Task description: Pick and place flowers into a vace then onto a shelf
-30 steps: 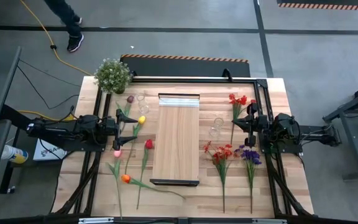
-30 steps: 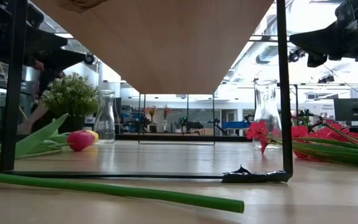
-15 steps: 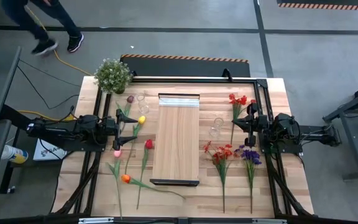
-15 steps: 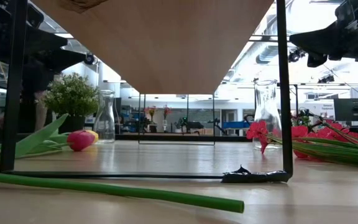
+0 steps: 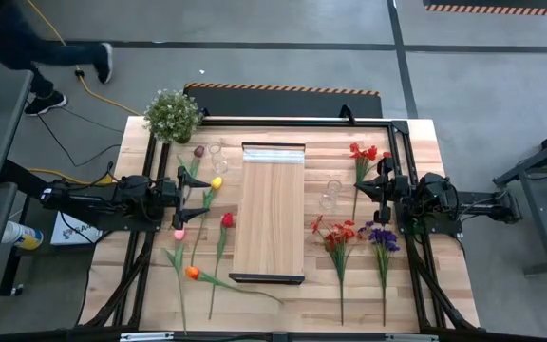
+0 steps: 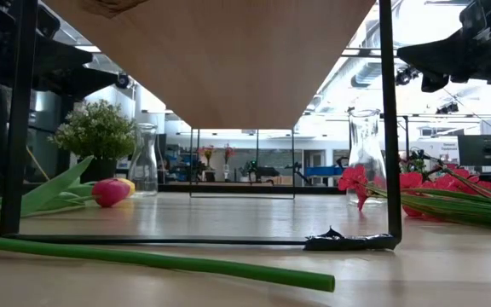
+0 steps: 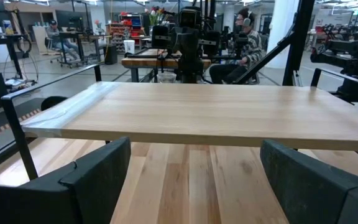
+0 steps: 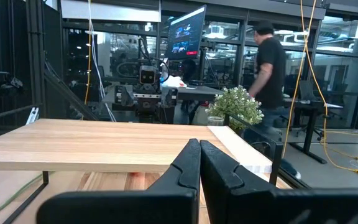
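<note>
High view: shelf stands mid-table on a dark frame, raised, likely so vases can go on top later. Flowers lie flat in two groups either side of it: tulips on the left side, red sprays and a purple cluster on the right, each within one arm's reach. Clear vases, one left, one right of the shelf, are empty. Left gripper hangs over the tulips; right gripper hangs beside the sprays.

Low view: shelf underside overhead; yellow and pink blooms left, red sprays right.

Left wrist view: fingers spread wide, nothing between them (facing the shelf).

Right wrist view: fingers pressed together, holding nothing.
</note>
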Controlling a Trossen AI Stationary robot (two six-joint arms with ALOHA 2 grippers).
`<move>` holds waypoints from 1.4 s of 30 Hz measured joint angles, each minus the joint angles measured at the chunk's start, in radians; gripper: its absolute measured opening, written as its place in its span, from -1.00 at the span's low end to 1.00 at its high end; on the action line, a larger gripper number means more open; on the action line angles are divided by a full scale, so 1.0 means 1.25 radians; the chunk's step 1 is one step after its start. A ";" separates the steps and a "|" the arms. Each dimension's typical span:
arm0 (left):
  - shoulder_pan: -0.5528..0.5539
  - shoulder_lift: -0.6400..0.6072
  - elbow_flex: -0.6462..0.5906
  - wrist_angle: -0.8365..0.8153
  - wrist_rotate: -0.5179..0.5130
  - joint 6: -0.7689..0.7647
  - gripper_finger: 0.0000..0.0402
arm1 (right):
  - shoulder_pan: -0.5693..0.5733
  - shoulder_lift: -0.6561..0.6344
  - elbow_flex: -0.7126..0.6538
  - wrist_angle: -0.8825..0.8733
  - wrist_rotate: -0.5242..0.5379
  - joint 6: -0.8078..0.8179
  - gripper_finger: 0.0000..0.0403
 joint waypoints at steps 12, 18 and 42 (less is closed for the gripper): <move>0.000 0.000 0.002 0.109 0.001 -0.340 0.95 | 0.000 0.000 0.000 0.019 0.000 0.020 -1.00; 0.000 0.000 0.074 0.162 0.003 -0.376 0.95 | 0.000 0.000 0.000 0.241 -0.002 0.198 -1.00; 0.000 0.367 0.906 -0.488 0.063 -0.340 0.95 | 0.000 0.192 0.476 0.284 -0.219 0.074 -1.00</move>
